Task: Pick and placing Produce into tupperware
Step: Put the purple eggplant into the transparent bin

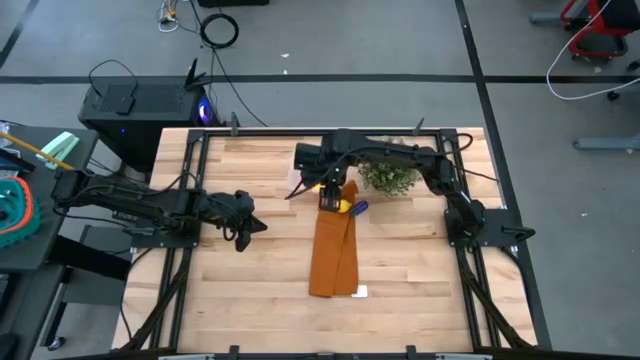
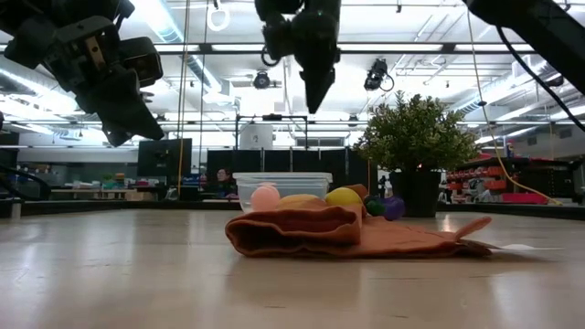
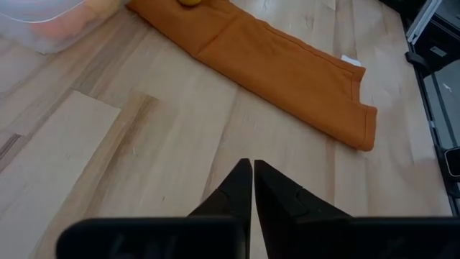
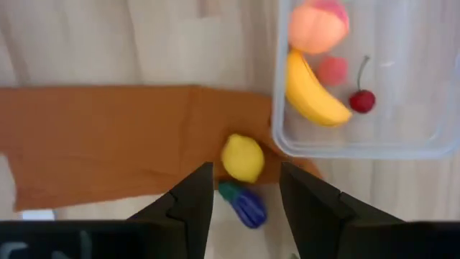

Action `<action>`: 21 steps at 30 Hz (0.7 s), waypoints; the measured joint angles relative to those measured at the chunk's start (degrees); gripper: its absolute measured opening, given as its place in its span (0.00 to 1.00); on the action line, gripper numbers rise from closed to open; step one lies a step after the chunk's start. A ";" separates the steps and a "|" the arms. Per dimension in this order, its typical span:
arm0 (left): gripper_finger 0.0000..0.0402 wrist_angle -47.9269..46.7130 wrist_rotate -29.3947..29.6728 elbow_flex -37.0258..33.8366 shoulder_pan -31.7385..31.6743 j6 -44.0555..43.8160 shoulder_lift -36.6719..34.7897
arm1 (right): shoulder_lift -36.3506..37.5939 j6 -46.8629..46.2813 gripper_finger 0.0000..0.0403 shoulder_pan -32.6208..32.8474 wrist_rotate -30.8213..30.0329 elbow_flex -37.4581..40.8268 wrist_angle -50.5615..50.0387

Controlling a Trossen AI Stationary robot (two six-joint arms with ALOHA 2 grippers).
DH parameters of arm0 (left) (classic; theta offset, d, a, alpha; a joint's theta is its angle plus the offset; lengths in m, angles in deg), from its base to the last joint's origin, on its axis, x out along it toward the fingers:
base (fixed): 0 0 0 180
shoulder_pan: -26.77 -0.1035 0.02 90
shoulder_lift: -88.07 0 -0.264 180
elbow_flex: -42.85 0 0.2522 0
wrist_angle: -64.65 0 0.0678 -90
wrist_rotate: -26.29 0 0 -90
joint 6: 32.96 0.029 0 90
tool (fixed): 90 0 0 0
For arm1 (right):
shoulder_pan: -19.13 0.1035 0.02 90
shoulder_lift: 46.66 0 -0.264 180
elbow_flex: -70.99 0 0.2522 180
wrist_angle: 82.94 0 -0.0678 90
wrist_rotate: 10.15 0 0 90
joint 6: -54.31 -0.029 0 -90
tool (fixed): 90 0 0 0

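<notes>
The clear tupperware stands on the wood at the cloth's far end and holds a peach-coloured round fruit, the yellow banana, a small red piece and a cherry. The yellow lemon lies on the orange-brown cloth just outside the box. The dark purple piece lies beside the lemon. My right gripper hangs open above the lemon, high over the table. My left gripper is shut, raised over bare wood left of the cloth.
A green potted plant stands just right of the fruit, close to my right arm. The long cloth runs from the box toward the near edge, with a white tag at its near end. Bare wood lies on either side.
</notes>
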 joint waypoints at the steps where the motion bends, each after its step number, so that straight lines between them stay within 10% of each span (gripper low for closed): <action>1: 0.05 -0.02 -0.01 0.00 0.00 0.09 0.00 | 0.10 -0.63 0.41 0.40 -0.14 0.02 0.74; 21: 0.05 -1.35 0.00 -0.02 3.96 -0.10 0.00 | 0.64 -8.80 0.41 5.80 4.02 13.93 6.76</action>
